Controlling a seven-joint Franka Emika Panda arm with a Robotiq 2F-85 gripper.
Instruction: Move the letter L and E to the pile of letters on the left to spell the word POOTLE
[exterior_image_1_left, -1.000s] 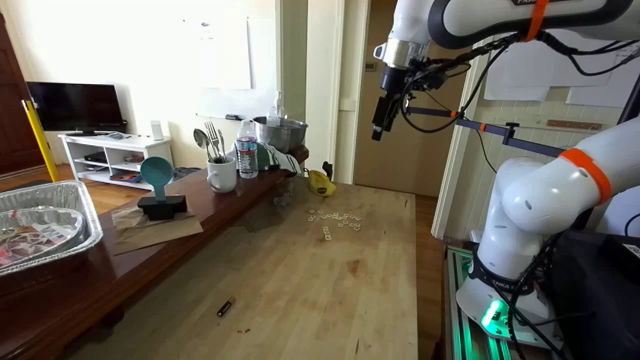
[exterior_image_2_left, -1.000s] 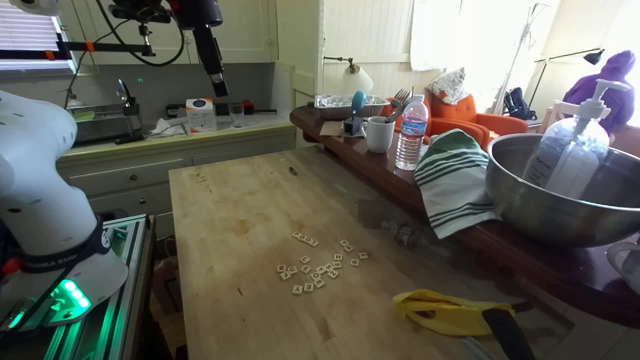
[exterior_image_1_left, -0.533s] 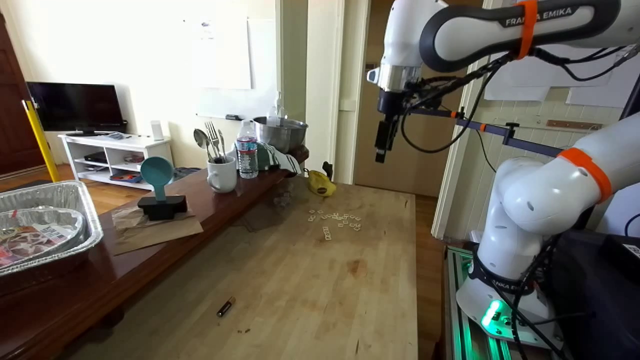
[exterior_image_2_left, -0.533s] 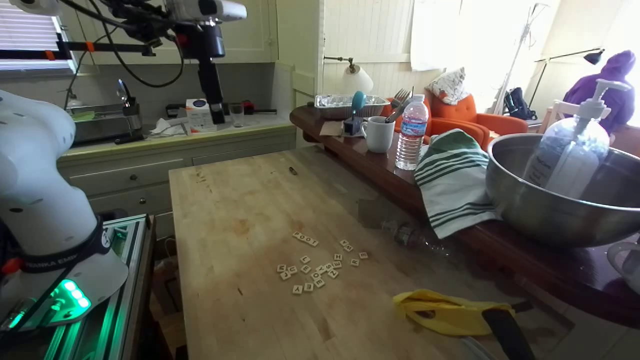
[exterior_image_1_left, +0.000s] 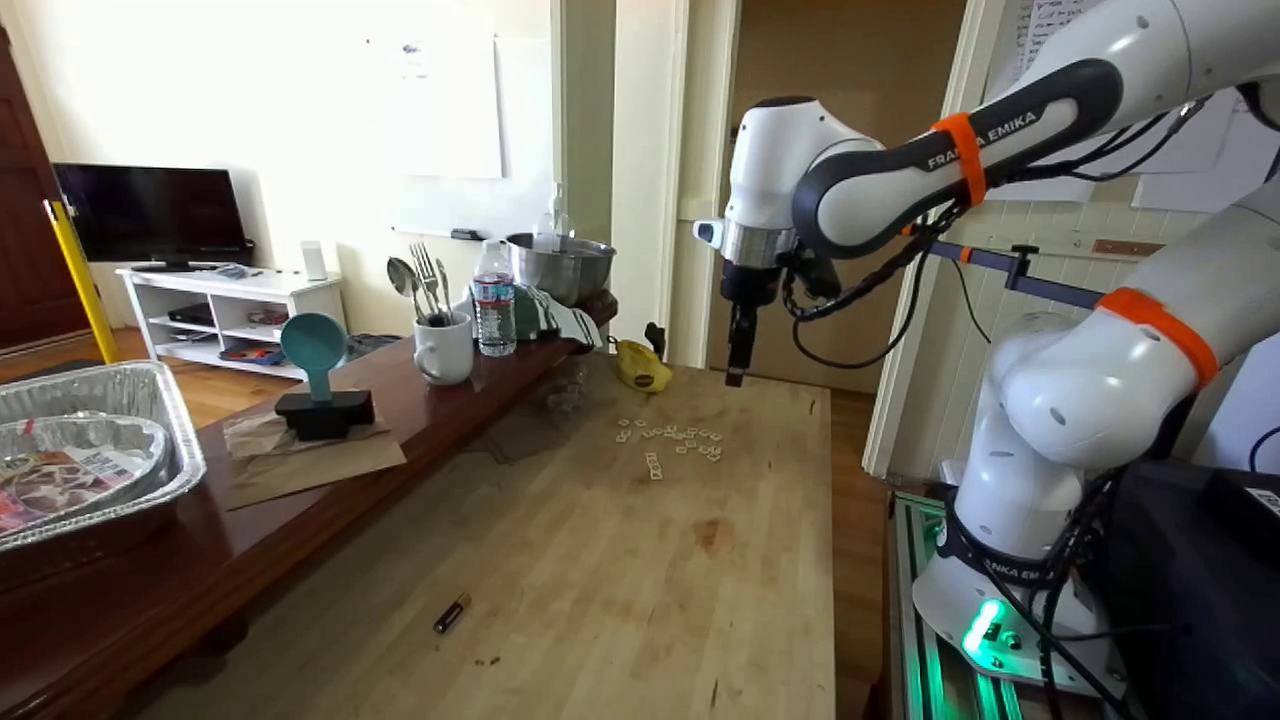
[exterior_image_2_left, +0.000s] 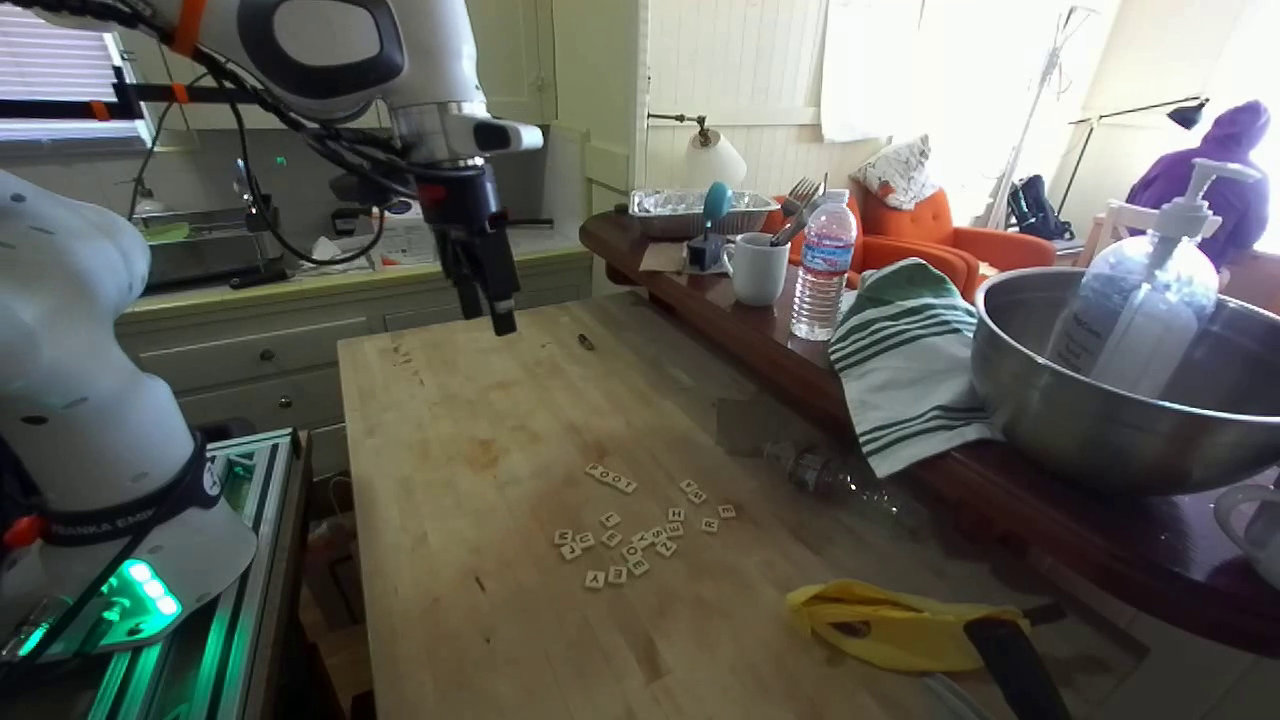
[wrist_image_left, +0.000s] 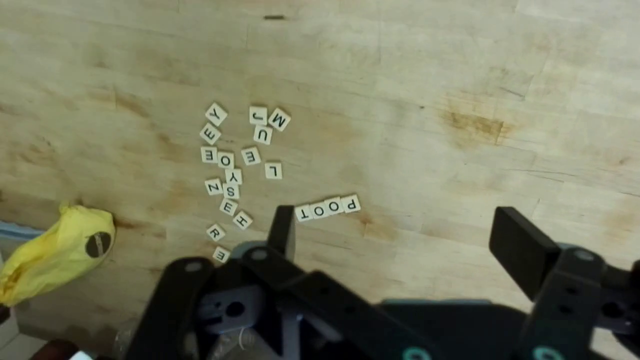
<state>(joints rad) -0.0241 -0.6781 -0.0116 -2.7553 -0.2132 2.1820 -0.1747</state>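
Note:
The white L tile (wrist_image_left: 273, 170) lies alone on the table; it also shows in an exterior view (exterior_image_2_left: 610, 519). An E tile (wrist_image_left: 251, 156) lies beside it, also in an exterior view (exterior_image_2_left: 611, 538). Several other E tiles lie among the loose letters. A row of touching tiles reading POOT (wrist_image_left: 327, 208) lies apart from them; it shows in both exterior views (exterior_image_1_left: 654, 467) (exterior_image_2_left: 610, 478). My gripper (wrist_image_left: 395, 220) is open and empty, pointing down well above the table. It shows in both exterior views (exterior_image_1_left: 735, 378) (exterior_image_2_left: 488, 318). In the wrist view one fingertip appears beside the T.
Other loose letter tiles (wrist_image_left: 231, 191) are scattered around the L and E. A yellow bag (exterior_image_2_left: 890, 622) lies at one table end, a battery (exterior_image_1_left: 452, 613) towards the opposite end. A raised dark wooden ledge (exterior_image_1_left: 480, 420) carries a mug, bottle and bowl.
My arm has come down steadily, and the gripper is now much lower over the table. In an exterior view its two fingers now show apart. The tiles have not moved.

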